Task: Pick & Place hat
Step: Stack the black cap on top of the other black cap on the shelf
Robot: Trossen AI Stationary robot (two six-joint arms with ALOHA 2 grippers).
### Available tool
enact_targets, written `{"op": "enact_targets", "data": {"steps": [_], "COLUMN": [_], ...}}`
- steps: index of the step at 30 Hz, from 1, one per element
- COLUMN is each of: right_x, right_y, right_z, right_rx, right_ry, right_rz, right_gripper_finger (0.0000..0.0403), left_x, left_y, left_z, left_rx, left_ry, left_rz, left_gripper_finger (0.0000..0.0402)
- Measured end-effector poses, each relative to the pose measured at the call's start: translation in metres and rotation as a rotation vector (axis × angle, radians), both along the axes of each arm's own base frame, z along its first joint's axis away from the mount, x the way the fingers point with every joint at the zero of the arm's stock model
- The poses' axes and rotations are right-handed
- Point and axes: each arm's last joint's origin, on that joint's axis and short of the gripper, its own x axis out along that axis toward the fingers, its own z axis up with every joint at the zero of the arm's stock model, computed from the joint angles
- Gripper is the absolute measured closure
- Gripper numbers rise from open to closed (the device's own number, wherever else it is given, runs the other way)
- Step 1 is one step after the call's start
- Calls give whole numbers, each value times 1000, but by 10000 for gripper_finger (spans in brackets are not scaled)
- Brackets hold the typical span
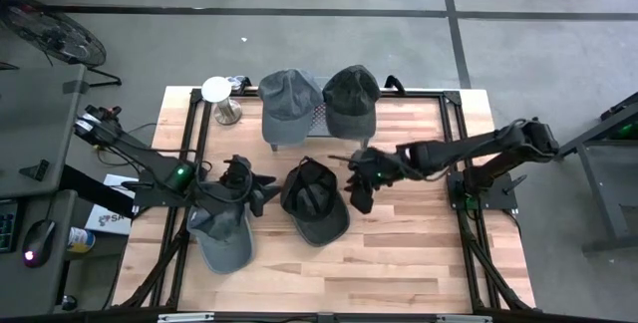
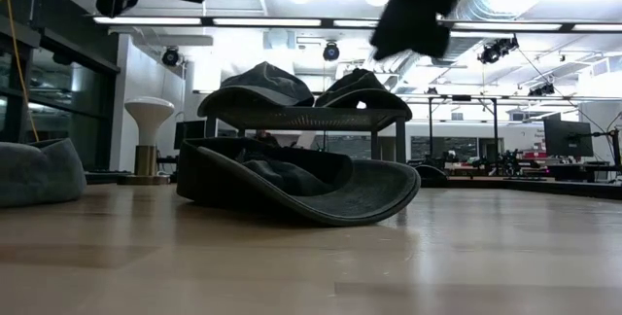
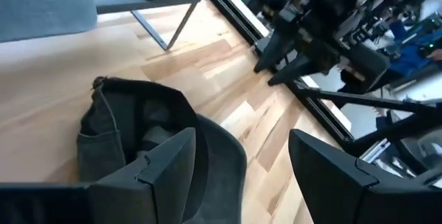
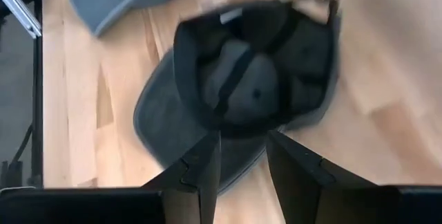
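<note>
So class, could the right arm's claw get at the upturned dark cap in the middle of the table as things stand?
Probably yes. The right claw hangs open just beside the upturned dark cap, nothing lies between them, and the cap's hollow faces up. The left claw waits on its other side, clear of it.

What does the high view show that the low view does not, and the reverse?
Only the high view shows the blue-grey cap lying brim-up under the left arm, and both open grippers, left and right, flanking the upturned dark cap. Only the low view shows the room's ceiling lights and monitors. Both show the upturned dark cap and two caps resting on the mesh rack.
</note>
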Motion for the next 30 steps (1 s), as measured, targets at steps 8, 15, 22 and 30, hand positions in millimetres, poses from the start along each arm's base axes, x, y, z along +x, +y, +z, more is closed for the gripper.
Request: {"op": "enact_targets", "data": {"steps": [8, 15, 22, 30], "right_x": [-16, -29, -23, -11], "right_y": [20, 30, 30, 32], "right_z": [-52, -81, -100, -130], "right_rx": [150, 231, 225, 239], "right_ry": [11, -29, -104, -72], "right_rz": [-107, -135, -169, -241], "right_gripper_finger": [291, 291, 291, 291], "left_x": [7, 7, 7, 7], "left_y": [-4, -4, -3, -3], "left_z": [-8, -9, -8, -8], "left_rx": [-16, -5, 6, 4], "left_ry": [24, 20, 13, 13], "left_rz": [-4, 22, 44, 44], "left_gripper_finger": [172, 172, 172, 172]}}
